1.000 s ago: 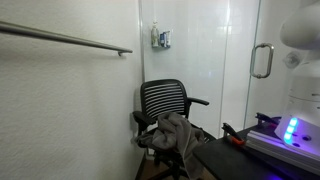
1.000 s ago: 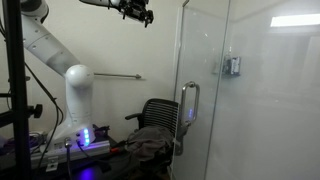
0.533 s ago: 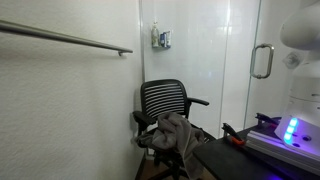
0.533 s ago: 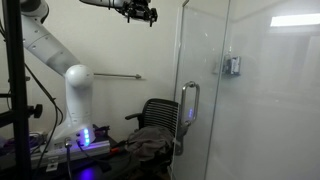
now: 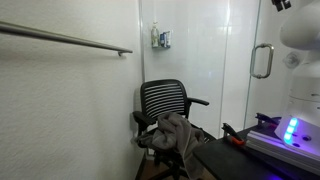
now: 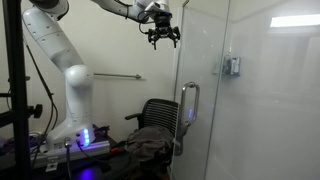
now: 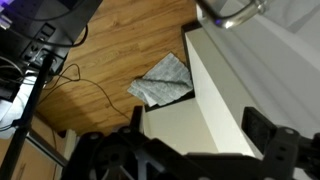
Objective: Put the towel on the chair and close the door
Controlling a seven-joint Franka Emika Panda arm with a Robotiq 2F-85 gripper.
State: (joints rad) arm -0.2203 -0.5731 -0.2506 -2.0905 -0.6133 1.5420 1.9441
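Note:
The grey towel (image 5: 172,132) lies crumpled over the seat of the black chair (image 5: 165,98); both also show in an exterior view, the towel (image 6: 148,143) on the chair (image 6: 160,108). The frosted glass door (image 6: 250,115) with its silver D handle (image 6: 188,105) stands beside the chair, and the handle (image 5: 262,61) shows again in an exterior view. My gripper (image 6: 161,36) is high in the air, close to the door's top edge, open and empty. In the wrist view the open jaws (image 7: 200,150) look down past a white top edge onto a grey cloth (image 7: 163,80) on the wooden floor.
A metal rail (image 5: 70,40) runs along the white wall. A small holder with bottles hangs on the back wall. The robot's base (image 6: 76,95) stands on a black table with a blue light (image 5: 291,130) and a red-handled tool (image 5: 233,136). A black stand (image 6: 12,90) is close by.
My gripper has moved across and down towards the top of the glass door. Its tip now shows in the top corner of an exterior view. The towel and chair have not moved.

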